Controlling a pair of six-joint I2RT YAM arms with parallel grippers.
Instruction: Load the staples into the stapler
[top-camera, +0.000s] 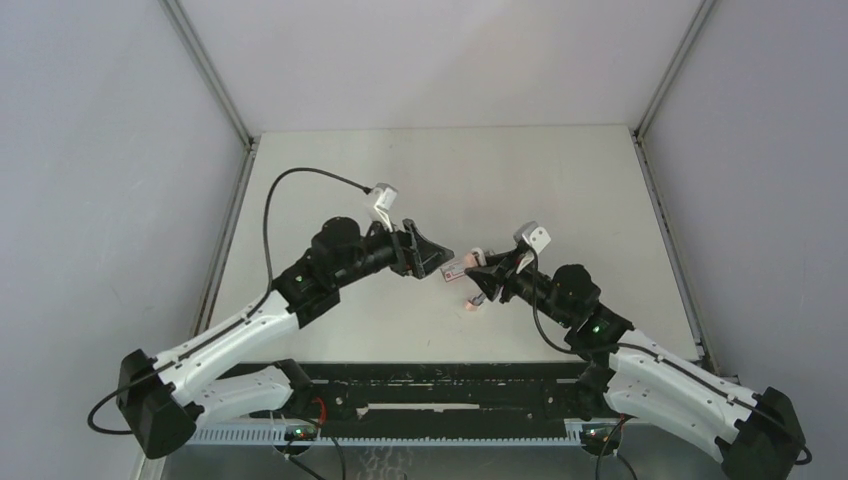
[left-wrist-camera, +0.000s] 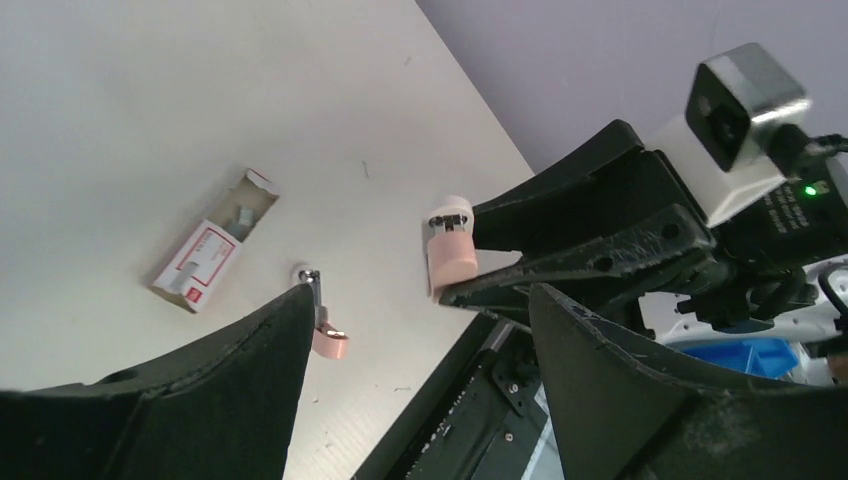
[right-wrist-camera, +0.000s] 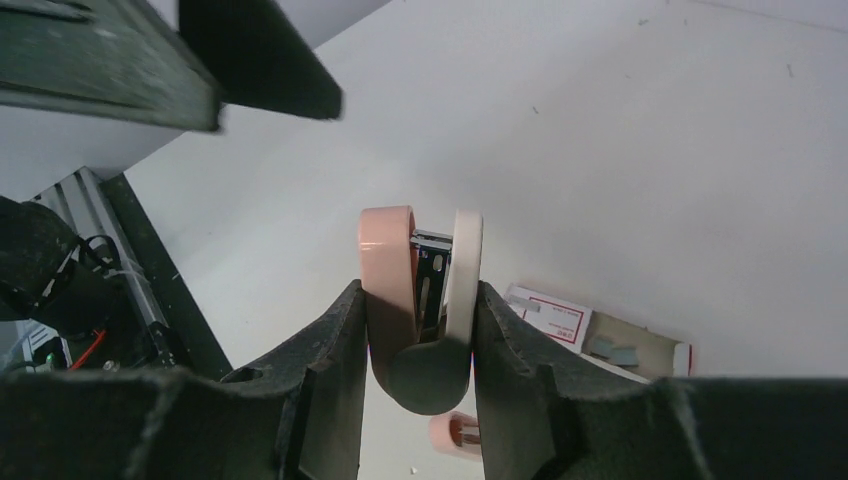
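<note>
The box (left-wrist-camera: 200, 262) lies on the surface (left-wrist-camera: 120, 120) with staples (left-wrist-camera: 243, 212) inside. One stapler (left-wrist-camera: 328, 342) lies near it, and a second stapler (right-wrist-camera: 385, 280) sits between the right fingers (right-wrist-camera: 320, 380).

Right tool (right-wrist-camera: 420, 305) clamps pink stapler (right-wrist-camera: 388, 262); staple box (right-wrist-camera: 552, 322) lies beyond.

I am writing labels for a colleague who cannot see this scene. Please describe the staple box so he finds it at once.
Start at the white table and look near its middle. There a small flat box lies with one end open. Unlike the pink stapler beside it, it is rectangular and bears a red-marked label.
</note>
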